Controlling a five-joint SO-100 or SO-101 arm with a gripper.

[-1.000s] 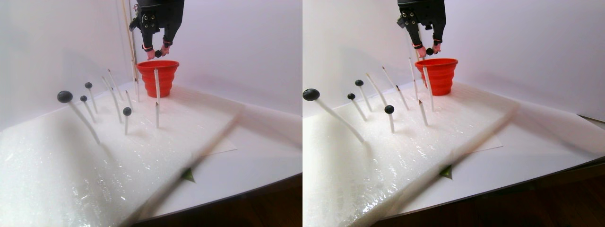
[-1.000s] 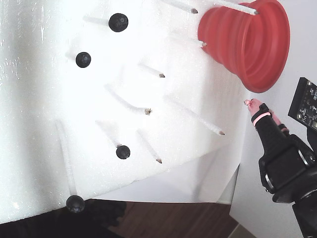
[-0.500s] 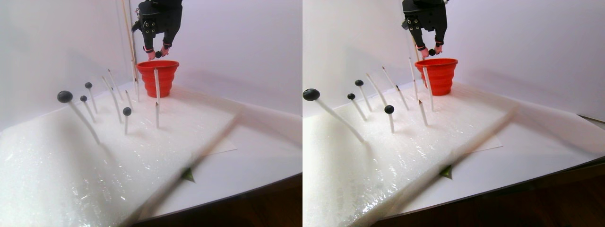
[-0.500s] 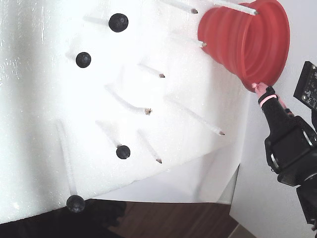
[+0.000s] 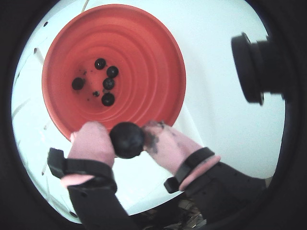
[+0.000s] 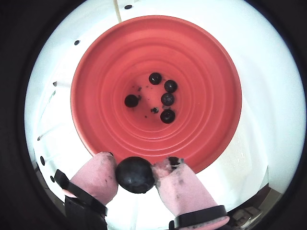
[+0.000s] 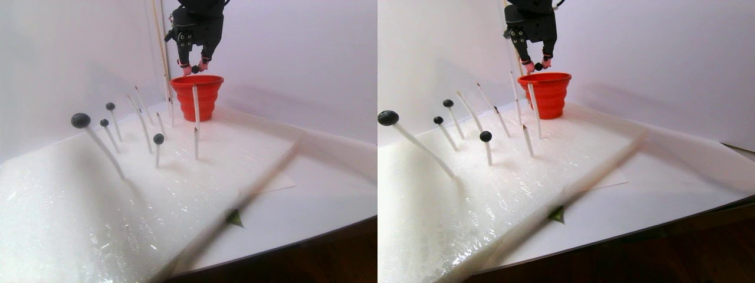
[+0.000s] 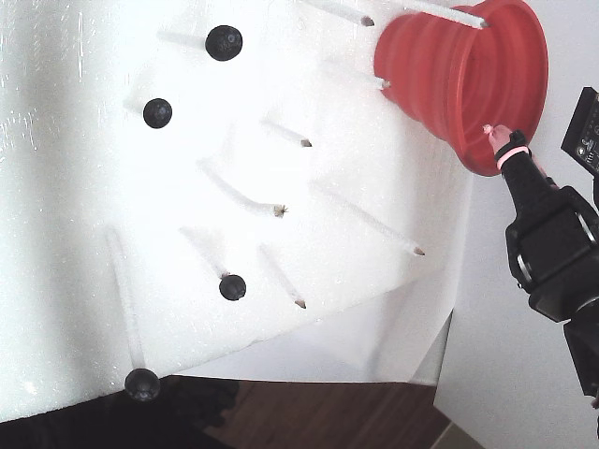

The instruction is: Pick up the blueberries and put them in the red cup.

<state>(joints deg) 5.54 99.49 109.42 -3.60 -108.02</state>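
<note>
My gripper [image 5: 126, 137] is shut on one blue-black blueberry [image 5: 127, 140], pinched between two pink fingertips. In both wrist views it hangs just above the near rim of the red cup [image 6: 201, 96]. Several blueberries [image 6: 167, 99] lie on the cup's bottom. In the stereo pair view the gripper [image 7: 195, 69] hovers over the cup [image 7: 198, 97] at the back of the foam. Several more blueberries [image 7: 81, 120] sit on the tips of white sticks, and in the fixed view they [image 8: 224, 42] stand left of the cup [image 8: 459, 84]. One pink fingertip [image 8: 490, 132] overlaps the cup's rim there.
Bare white sticks [image 7: 195, 103] poke up from the white foam sheet [image 7: 88, 212] close in front of the cup. A blurred stick [image 7: 248, 183] crosses the foreground. A white wall stands behind. A black camera [image 5: 254, 67] rides beside the gripper.
The gripper, still shut on the blueberry, has moved from beside the cup to over its rim. The blueberries on the sticks have not moved.
</note>
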